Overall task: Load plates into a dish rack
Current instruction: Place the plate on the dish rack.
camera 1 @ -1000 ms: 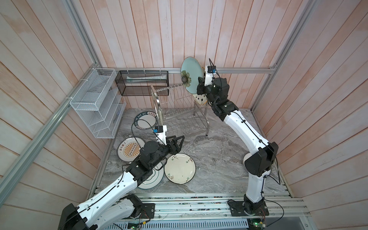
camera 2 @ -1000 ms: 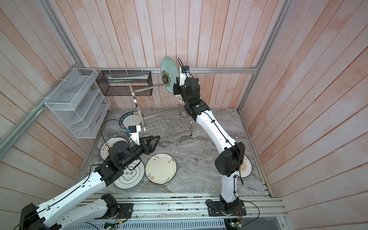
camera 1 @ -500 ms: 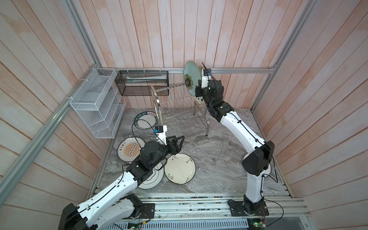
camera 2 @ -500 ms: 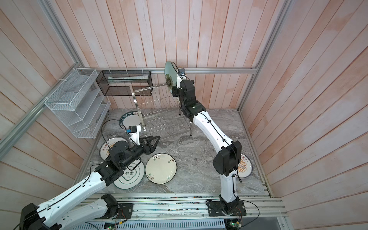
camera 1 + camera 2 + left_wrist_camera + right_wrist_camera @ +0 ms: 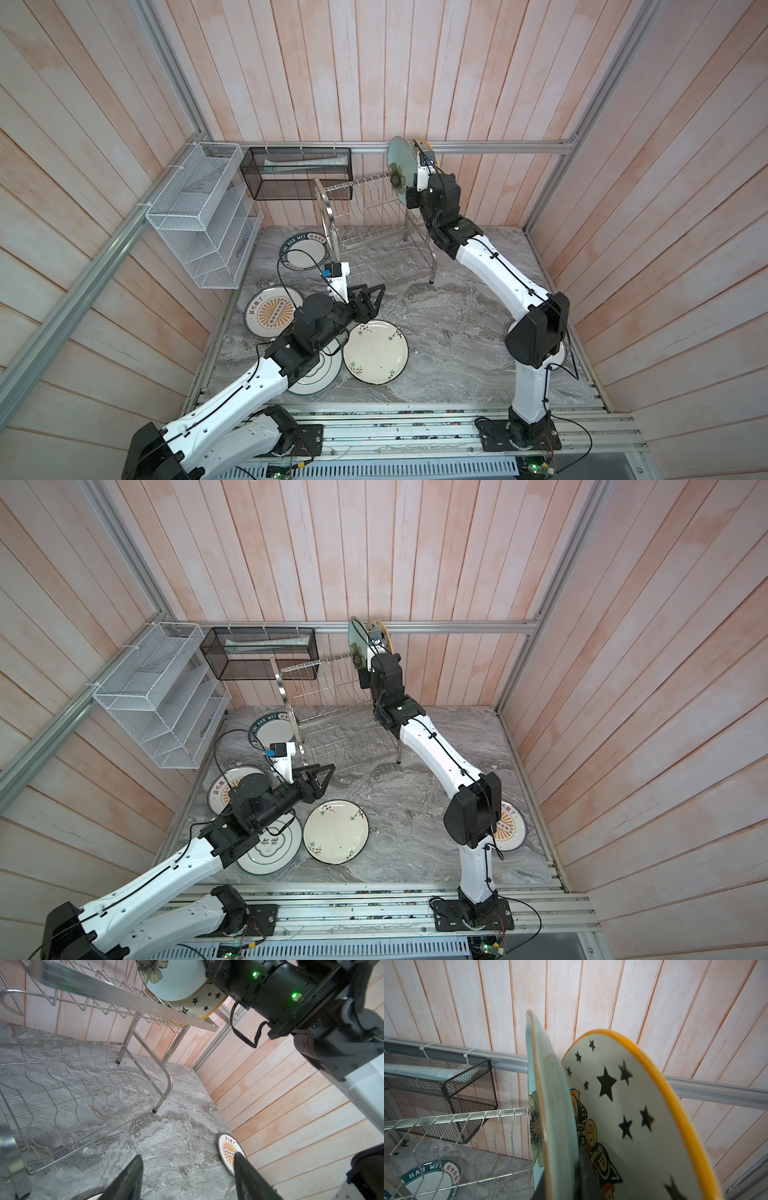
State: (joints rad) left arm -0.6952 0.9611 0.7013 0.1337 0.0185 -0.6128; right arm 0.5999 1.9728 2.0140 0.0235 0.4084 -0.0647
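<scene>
**Pale blue plate pinched on edge at the rack's right end**

At your far left hangs a white wire-mesh shelf unit [image 5: 199, 216], a black mesh basket [image 5: 297, 172] beside it; on the grey marbled tabletop [image 5: 449, 332] four plates lie flat: a round white plate with a dark green lettered rim [image 5: 301, 251], a round white plate with an orange sunburst [image 5: 270, 313], a round white plate with a green ring [image 5: 278, 854] partly under the left arm, and a round cream plate with flower sprigs [image 5: 376, 351]; your left pincer [image 5: 370, 297] hangs over the tabletop just beyond the cream plate, jaws spread and holding nothing; the two-tier shiny steel wire dish rack [image 5: 365, 216] stands at the back; at the right end of its upper tier the round pale blue plate with a flower [image 5: 397, 174] stands on edge, just beside a round cream plate with black stars and an orange rim [image 5: 623, 1105] standing in the rack; your right pincer [image 5: 561, 1183] is pinching the pale blue plate's rim partway up; whether its lower edge sits in a slot you cannot tell; far right, by the right arm's base, a second round sunburst plate [image 5: 509, 827] lies flat.
</scene>
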